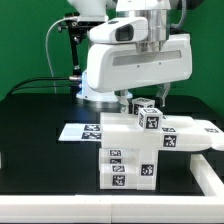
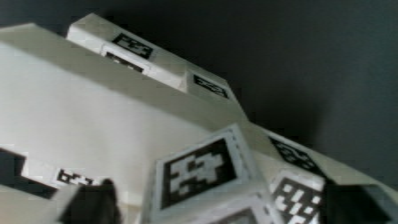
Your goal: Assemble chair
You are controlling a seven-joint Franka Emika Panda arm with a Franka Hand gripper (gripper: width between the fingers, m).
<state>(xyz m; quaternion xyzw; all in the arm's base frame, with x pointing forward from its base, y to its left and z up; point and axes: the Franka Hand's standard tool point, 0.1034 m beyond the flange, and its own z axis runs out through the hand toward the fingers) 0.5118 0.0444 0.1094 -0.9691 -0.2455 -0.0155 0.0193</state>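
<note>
On the black surface, the marker board lies flat at the exterior view's left, partly behind the chair. The chair, a blocky white tagged body, stands near the middle, one slab reaching toward the exterior view's right. The pincer hangs just above its top tagged block with jaws apart, gripping nothing.

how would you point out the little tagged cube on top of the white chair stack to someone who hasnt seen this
Find the chair, the blocky white stack on the black table. Directly under the gripper, on its upper slab, sits a small cube. Unlike the flat slabs around it, it sticks up and shows tags on several faces.
</note>
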